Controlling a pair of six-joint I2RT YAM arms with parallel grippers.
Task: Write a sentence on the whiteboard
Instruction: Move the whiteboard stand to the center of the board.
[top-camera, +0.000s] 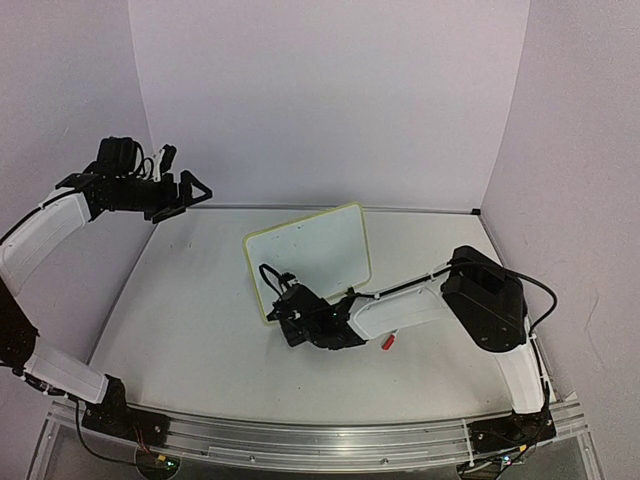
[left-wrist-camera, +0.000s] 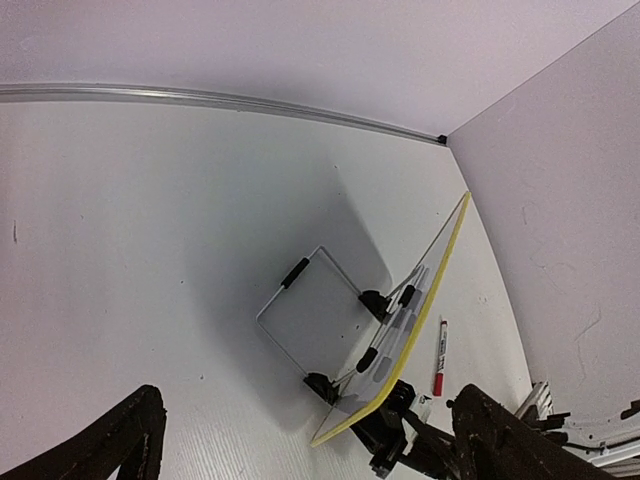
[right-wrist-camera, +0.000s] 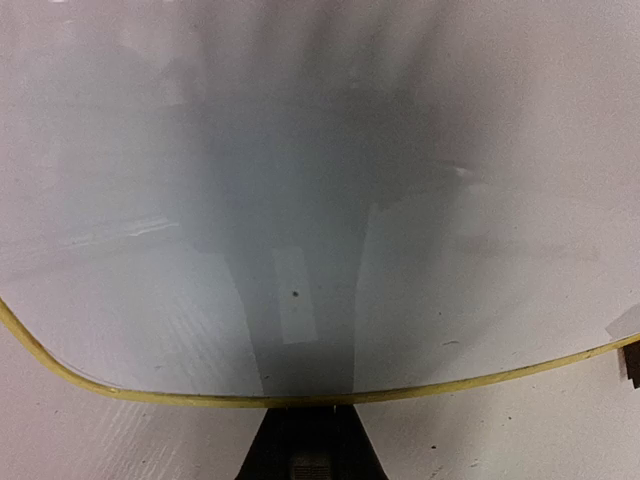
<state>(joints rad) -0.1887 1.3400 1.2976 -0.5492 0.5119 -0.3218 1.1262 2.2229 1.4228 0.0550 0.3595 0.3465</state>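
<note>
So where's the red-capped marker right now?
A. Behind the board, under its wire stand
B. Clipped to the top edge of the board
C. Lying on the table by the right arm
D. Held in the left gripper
C: the marker lies flat on the table in front of the board, partly under the right arm in the top view.

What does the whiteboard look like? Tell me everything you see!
The whiteboard is a small white rectangle with rounded corners and a pale yellow rim. It looks smooth and shiny, with no writing that I can see. It stands on the table, leaning back on a grey wire stand with black clips. The right claw is close to its bottom edge; touching or not, I can't tell.
</note>
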